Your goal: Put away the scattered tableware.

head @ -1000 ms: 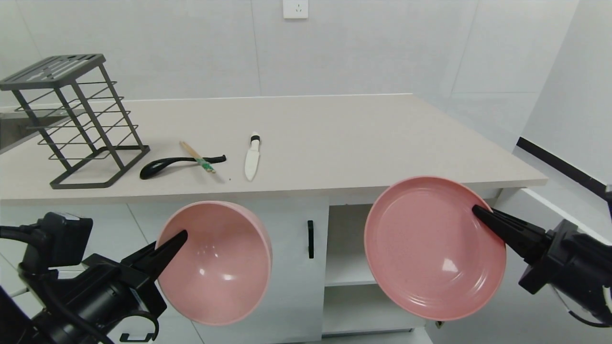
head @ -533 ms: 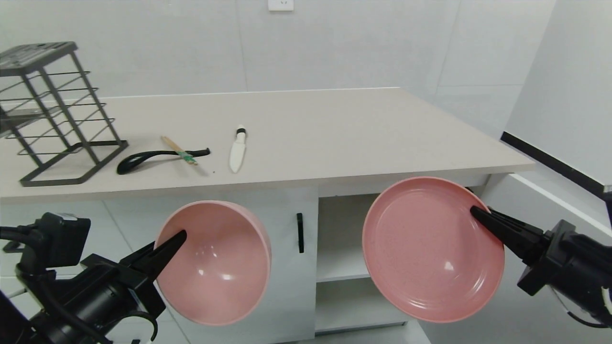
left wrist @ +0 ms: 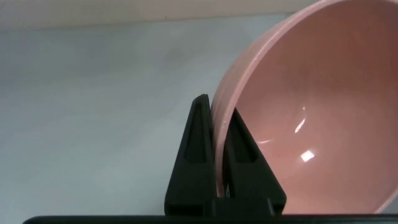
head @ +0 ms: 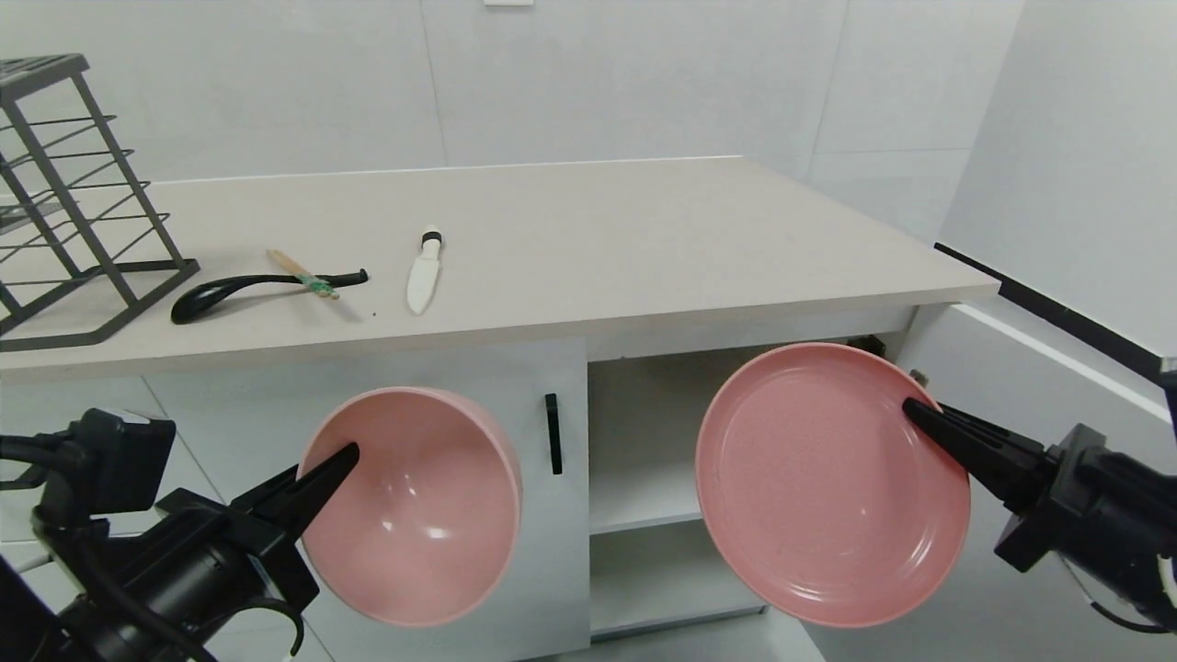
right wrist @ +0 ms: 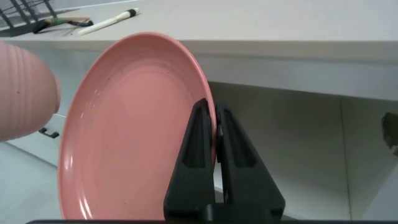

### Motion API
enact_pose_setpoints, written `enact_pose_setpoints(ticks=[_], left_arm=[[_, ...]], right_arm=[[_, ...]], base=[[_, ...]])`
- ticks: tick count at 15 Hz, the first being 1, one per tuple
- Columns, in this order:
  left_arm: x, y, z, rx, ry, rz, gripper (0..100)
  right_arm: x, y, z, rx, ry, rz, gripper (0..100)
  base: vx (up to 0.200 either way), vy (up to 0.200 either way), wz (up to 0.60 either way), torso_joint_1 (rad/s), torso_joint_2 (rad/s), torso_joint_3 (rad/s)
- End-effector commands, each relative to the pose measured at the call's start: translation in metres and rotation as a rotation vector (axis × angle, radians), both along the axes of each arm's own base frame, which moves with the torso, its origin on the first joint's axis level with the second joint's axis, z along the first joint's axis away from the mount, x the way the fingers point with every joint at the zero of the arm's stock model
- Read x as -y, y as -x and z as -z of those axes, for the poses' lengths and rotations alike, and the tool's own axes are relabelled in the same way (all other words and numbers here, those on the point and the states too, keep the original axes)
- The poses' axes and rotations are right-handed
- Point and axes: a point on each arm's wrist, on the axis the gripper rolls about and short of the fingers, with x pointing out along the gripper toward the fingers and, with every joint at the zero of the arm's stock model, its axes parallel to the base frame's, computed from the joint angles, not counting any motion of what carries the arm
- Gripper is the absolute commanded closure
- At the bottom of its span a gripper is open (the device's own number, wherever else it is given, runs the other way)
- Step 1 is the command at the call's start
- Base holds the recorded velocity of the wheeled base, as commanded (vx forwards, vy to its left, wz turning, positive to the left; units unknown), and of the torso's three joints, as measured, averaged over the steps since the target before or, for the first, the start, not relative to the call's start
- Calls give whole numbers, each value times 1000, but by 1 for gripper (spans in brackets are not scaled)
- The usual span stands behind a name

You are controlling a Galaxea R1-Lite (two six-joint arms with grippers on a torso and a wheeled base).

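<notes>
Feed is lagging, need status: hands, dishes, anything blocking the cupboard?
Left hand shut on bowl rim. Right hand shut on plate rim. Open cupboard ahead, nothing blocking it. Spoon, chopsticks, knife on counter.

No text, number, label or sign can be read on anything. A green band is seen near one end of the chopsticks [head: 303, 275], which lie at about 9 o'clock on the counter [head: 644, 239]. Whether something is printed on this band cannot be told.
</notes>
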Motion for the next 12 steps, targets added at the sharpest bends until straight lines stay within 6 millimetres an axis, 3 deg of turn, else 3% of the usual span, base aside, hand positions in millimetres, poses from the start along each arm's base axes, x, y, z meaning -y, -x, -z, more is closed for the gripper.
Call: enact_pose_setpoints(ticks=[1,5,12], left_arm=[[0,0,0,-2,-1,2,100],[0,0,0,-2,-1,0,100],[0,0,6,-46,-29,2,100]], right_arm=[[0,0,0,-1,0,-1,100],[0,0,0,-1,0,-1,100],[-1,-4,5,-29,9,16,100]], base=[[0,0,0,-222,276,115],[0,0,0,-196,276,118],[0,0,0,-15,118,23]])
